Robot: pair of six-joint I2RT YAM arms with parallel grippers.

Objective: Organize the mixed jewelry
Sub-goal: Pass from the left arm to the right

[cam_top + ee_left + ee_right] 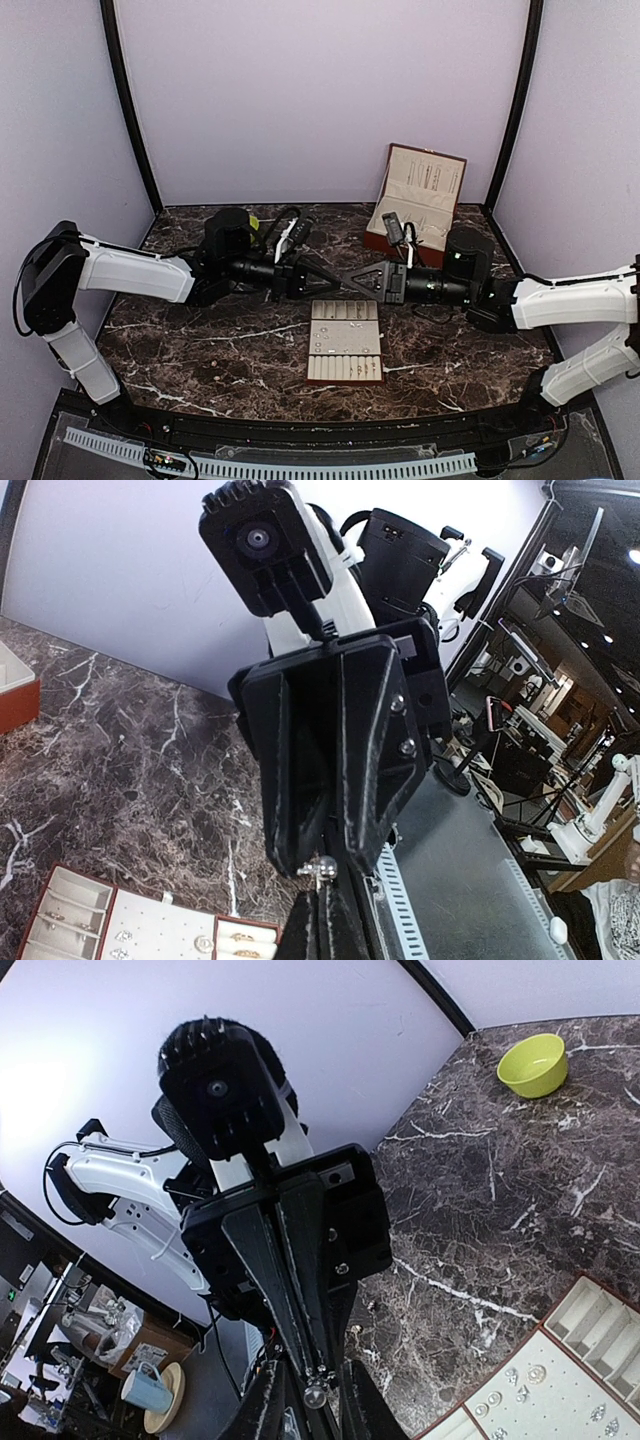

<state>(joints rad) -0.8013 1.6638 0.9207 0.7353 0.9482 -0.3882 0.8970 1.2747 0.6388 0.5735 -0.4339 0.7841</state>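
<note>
- Top external view shows a dark marble table [200,350], with the left arm [130,272] and the right arm [570,300] reaching in from either side until their tips almost meet over its middle.
- An open red-brown jewelry box [418,200] with a pale lining stands at the far right, behind the right arm.
- A beige tray [346,330] with a brown edge lies flat on the marble, its far edge just below the point where the two tips meet.
- A lime-green bowl [532,1064] sits upright on the table, well apart from the tray.
- The left gripper [333,283] has its fingers pressed fully together, pinching a tiny silvery stud [317,1393] at the very tip.
- The right gripper [354,281] faces it nose to nose with its fingers drawn narrow. Its tips are right at the stud, but I cannot tell whether they clamp it.
- The stud hangs in the air between the two tips, above the tray.
- Other jewelry pieces [520,1380] lie in the tray, with small sparkling studs on the flat middle panel and rings in the slotted sections.
</note>
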